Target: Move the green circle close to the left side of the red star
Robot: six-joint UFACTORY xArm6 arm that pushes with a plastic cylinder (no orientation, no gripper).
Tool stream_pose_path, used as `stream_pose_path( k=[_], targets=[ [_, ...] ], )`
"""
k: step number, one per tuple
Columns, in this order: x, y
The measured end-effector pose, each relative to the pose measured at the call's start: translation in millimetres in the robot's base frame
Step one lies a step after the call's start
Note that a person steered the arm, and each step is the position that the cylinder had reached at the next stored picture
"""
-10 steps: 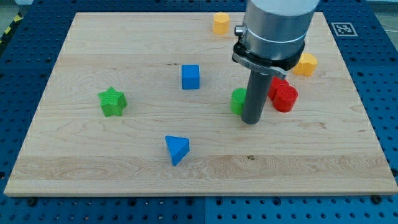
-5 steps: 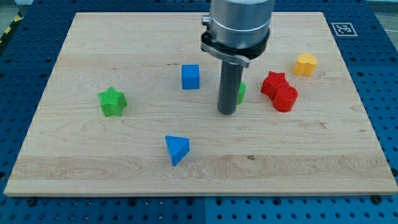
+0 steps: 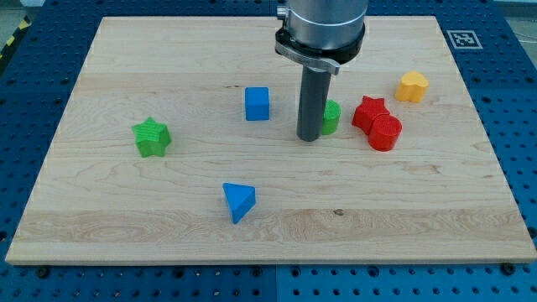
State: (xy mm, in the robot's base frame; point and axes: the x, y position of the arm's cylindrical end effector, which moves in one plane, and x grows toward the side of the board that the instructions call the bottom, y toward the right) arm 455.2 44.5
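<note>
The green circle (image 3: 331,117) sits on the wooden board just left of the red star (image 3: 367,111), with a small gap between them. My tip (image 3: 309,137) rests on the board against the green circle's left side, and the rod hides the circle's left part. A red cylinder (image 3: 385,132) touches the red star at its lower right.
A blue cube (image 3: 258,103) stands left of my tip. A green star (image 3: 151,137) is at the view's left, a blue triangle (image 3: 238,201) at the lower middle, and a yellow block (image 3: 412,86) at the upper right. The board's edge (image 3: 252,262) runs along the view's bottom.
My tip went from the green circle's right side round to its left side. The circle has shifted slightly back, away from the board's front edge. The other blocks have not moved.
</note>
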Motion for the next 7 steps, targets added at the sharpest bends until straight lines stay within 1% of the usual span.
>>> stream_pose_path(
  k=[1, 2, 5, 7],
  targets=[
    [-16, -33],
    [-28, -30],
    [-27, 0],
    [-27, 2]
  ],
)
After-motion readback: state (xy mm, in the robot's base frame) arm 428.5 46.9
